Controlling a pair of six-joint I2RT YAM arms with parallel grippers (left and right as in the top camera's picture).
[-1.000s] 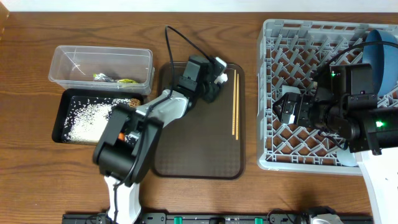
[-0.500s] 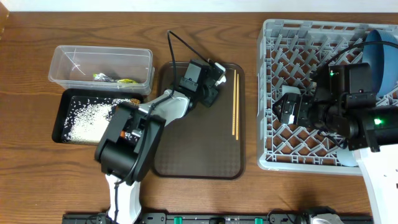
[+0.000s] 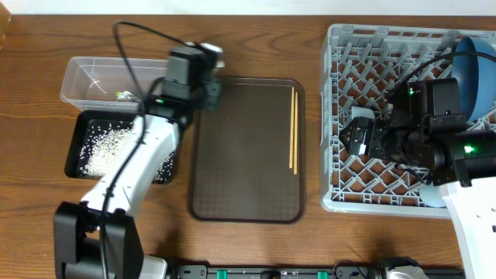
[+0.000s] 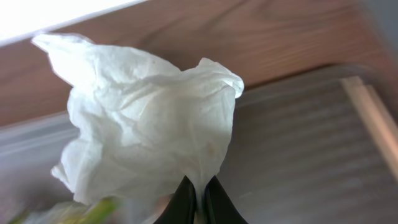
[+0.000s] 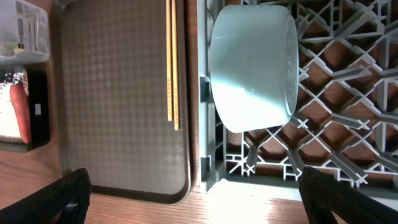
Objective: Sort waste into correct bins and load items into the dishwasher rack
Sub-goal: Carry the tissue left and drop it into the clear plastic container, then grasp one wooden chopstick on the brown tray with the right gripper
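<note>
Left gripper [image 4: 198, 190] pinched the tissue [image 4: 146, 118] shut near the tub [image 3: 85, 74]; right gripper [image 5: 196, 190] gaped empty. Bowl [image 5: 252, 65] racked, chopsticks [image 3: 293, 128] not yet.

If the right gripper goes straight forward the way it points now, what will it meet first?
Most likely the white bowl, near the edge of the dishwasher rack, though the depth is hard to judge.

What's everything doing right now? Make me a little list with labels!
left gripper: shut on the tissue, beside the clear tub
right gripper: open, over the white bowl in the dishwasher rack
chopsticks: lying on the brown tray
black tray: rice and a carrot inside
blue plate: in the rack's corner
</note>
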